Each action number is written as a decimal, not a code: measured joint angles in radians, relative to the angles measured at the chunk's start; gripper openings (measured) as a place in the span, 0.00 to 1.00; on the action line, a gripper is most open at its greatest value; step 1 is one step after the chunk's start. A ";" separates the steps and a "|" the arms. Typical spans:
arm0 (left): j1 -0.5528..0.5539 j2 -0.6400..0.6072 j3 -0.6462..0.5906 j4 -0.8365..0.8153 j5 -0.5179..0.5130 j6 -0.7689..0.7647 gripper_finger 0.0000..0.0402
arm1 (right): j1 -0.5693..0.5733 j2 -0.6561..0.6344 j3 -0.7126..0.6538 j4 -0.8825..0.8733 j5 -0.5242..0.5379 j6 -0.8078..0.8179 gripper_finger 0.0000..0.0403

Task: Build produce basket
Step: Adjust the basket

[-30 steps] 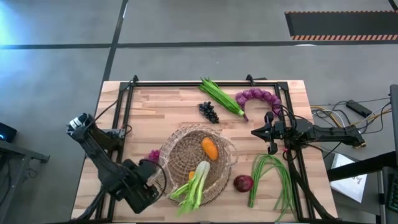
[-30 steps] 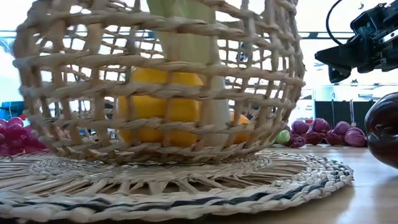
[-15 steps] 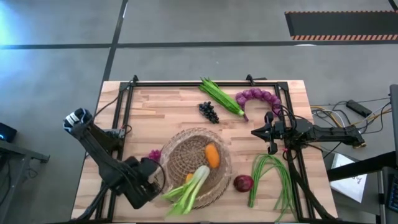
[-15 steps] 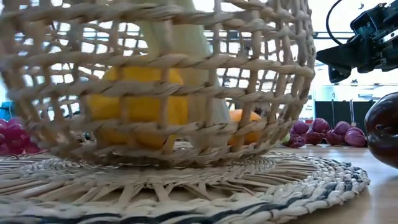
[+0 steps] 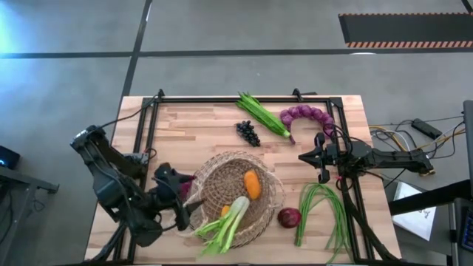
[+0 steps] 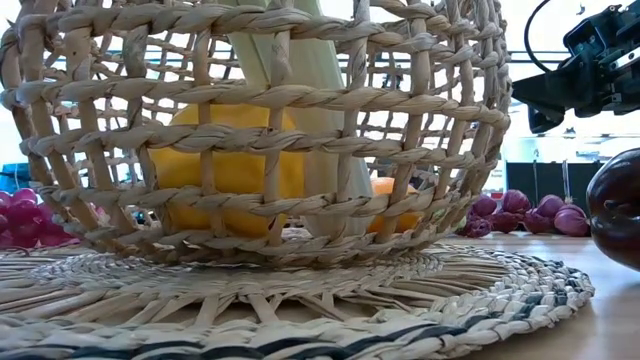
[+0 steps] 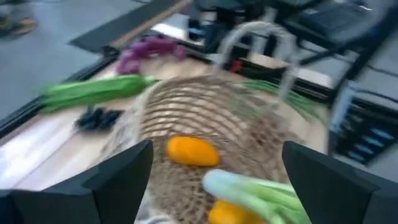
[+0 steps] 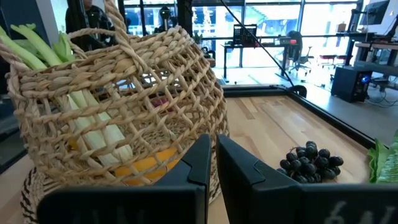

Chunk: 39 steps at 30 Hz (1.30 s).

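The tan woven basket (image 5: 236, 196) stands on a flat woven mat (image 6: 300, 300), with its open weave filling the low view (image 6: 260, 130). Inside it lie a leek (image 5: 229, 220) and orange peppers (image 5: 251, 185), and the leek's leaves hang over the near rim. My left gripper (image 5: 181, 201) is open at the basket's left side, with the basket (image 7: 205, 118) ahead between its fingers. Purple grapes (image 5: 182, 185) lie right beside it. My right gripper (image 5: 314, 159) hovers shut, right of the basket. Dark grapes (image 5: 248, 133), green pods (image 5: 262, 114), the purple onion string (image 5: 307, 116), green beans (image 5: 321, 210) and a red onion (image 5: 289, 217) lie on the table. My left gripper stands open, tilted down, at the left rim (image 5: 195, 198) of the basket. Whether a finger touches the weave, I cannot tell: the wrist view is blurred and the arm covers that spot from above.
A black frame rail (image 5: 222, 100) runs around the tabletop. Bare wood lies far-left of the basket (image 5: 185, 129). Cables and gear sit off the right edge (image 5: 414, 129). The right wrist view shows the basket (image 8: 124, 106) and dark grapes (image 8: 311, 162) ahead.
My left gripper has moved from the basket's near-left side toward the far edge, along the left rim, and has turned. The basket tipped and rocked on its mat, then came back upright. The leek's leafy end swung along with it.
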 joint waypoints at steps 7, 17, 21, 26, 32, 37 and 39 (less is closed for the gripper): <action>0.001 0.001 0.093 -0.286 0.379 -0.223 0.85 | 0.000 0.000 0.000 0.000 0.000 0.002 0.04; 0.000 -0.056 -0.264 -0.386 0.810 -0.571 0.85 | 0.000 0.000 0.000 0.000 0.000 0.002 0.04; -0.001 -0.044 -0.415 -0.331 0.837 -0.571 0.85 | 0.000 0.000 0.000 0.000 0.000 0.002 0.04; 0.019 -0.045 -0.544 -0.143 0.624 -0.612 0.85 | 0.000 0.000 0.000 0.000 0.000 0.002 0.04; 0.089 -0.035 -0.637 0.192 0.434 -0.575 0.85 | 0.000 0.000 0.000 0.000 0.000 0.000 0.04; 0.175 0.002 -0.671 0.467 0.307 -0.414 0.85 | 0.000 0.000 0.000 0.000 0.000 0.000 0.04; 0.210 0.015 -0.665 0.515 0.325 -0.344 0.85 | 0.000 0.000 0.000 0.000 0.000 0.001 0.04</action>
